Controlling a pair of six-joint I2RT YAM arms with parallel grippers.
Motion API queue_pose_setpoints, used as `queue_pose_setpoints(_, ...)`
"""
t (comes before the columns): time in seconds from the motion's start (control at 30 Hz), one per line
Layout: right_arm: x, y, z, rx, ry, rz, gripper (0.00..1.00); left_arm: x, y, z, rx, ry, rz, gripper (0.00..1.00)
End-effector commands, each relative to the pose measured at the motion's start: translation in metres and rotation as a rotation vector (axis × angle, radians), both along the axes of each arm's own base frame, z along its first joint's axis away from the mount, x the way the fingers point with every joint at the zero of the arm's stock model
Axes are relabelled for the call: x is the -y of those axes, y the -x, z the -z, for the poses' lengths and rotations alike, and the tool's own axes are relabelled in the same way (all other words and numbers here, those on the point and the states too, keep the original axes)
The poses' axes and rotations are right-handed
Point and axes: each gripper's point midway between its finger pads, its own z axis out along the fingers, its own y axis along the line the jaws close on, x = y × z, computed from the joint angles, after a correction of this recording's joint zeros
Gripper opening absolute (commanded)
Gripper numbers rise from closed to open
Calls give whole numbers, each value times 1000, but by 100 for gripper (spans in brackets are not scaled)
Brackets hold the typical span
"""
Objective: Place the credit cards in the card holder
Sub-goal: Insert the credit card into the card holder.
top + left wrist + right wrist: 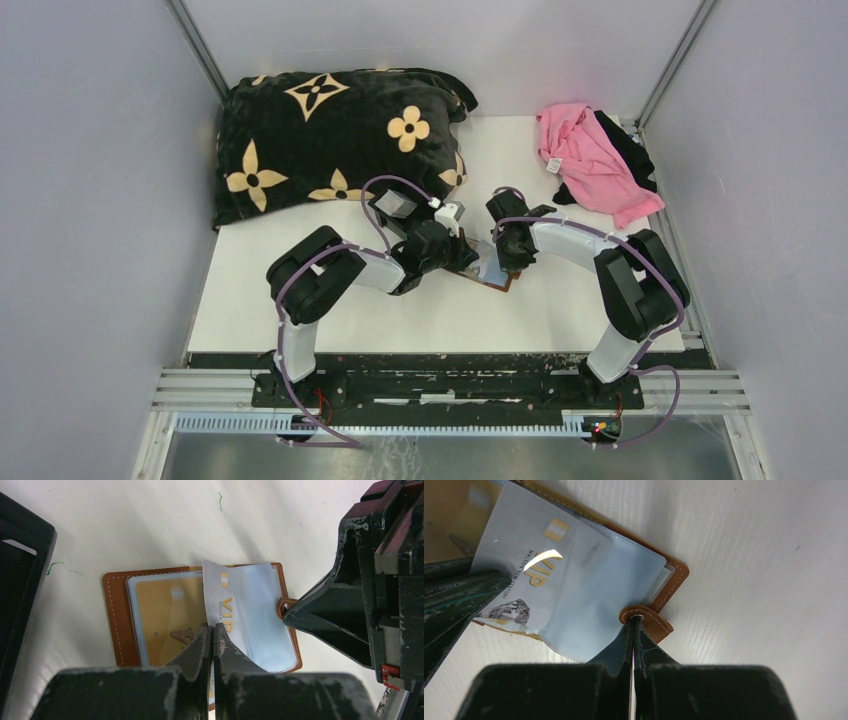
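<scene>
Card holder [117, 625] lies open flat mid-worktop [150, 520], brown stitched edge all round. A gold card [160, 610] sits in its left clear pocket. A pale VIP card [225, 600] stands tilted at the fold, its far edge over the right pocket. Left claw [213, 635] is clenched on that card's near edge. Right claw [633, 630] is clenched shut with its tips on the snap tab [651, 620] at the holder's right edge; pinch or press, can't tell. Black tray [25, 555] is near on the left. Blanket [330, 140] and pink cloth [590, 155] are well apart at the far edge, with bare worktop around the holder.
</scene>
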Motion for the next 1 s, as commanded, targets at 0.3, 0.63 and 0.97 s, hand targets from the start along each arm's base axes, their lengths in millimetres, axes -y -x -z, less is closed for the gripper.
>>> queue_pose_setpoints(0.3,-7,15,36,-80,-20,-12,1,-31,22,63,-122,-74,-130,3)
queue_pose_setpoints(0.63,-7,15,35,-78,-19,-11,1,-10,44,65,-226,32,-42,3)
queue_pose_setpoints(0.97,-7,16,37,-80,-21,-7,1,-5,54,64,-290,65,-11,3)
